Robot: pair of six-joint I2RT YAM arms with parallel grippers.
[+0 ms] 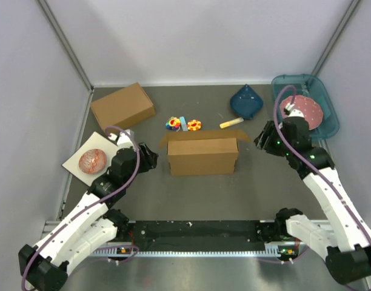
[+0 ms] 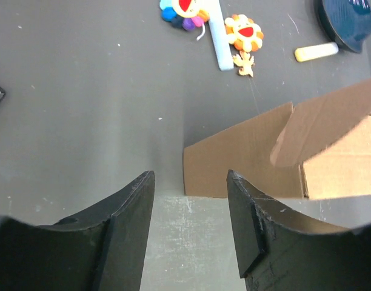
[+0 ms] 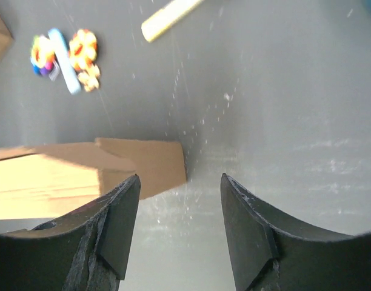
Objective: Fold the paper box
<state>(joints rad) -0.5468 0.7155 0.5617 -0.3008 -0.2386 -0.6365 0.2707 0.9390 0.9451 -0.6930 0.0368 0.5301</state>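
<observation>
The paper box (image 1: 202, 156) stands in the middle of the table as a shallow brown cardboard box. An open lid runs along its back edge, with a tab at each end. My left gripper (image 1: 151, 160) is just left of the box, open and apart from it. In the left wrist view the box (image 2: 243, 160) lies ahead and to the right of the gripper (image 2: 190, 182), and part of the box shows between the fingers. My right gripper (image 1: 260, 139) is off the box's right end, also open. In the right wrist view the box (image 3: 146, 163) lies ahead-left of the empty gripper (image 3: 179, 185).
A deeper brown box (image 1: 123, 106) sits at the back left. Small colourful toys (image 1: 183, 124), a yellow stick (image 1: 231, 123) and a dark blue pouch (image 1: 247, 102) lie behind the paper box. A blue tray (image 1: 327, 115) holds a pink plate at the back right. A white card with a red ball (image 1: 92, 160) lies at the left.
</observation>
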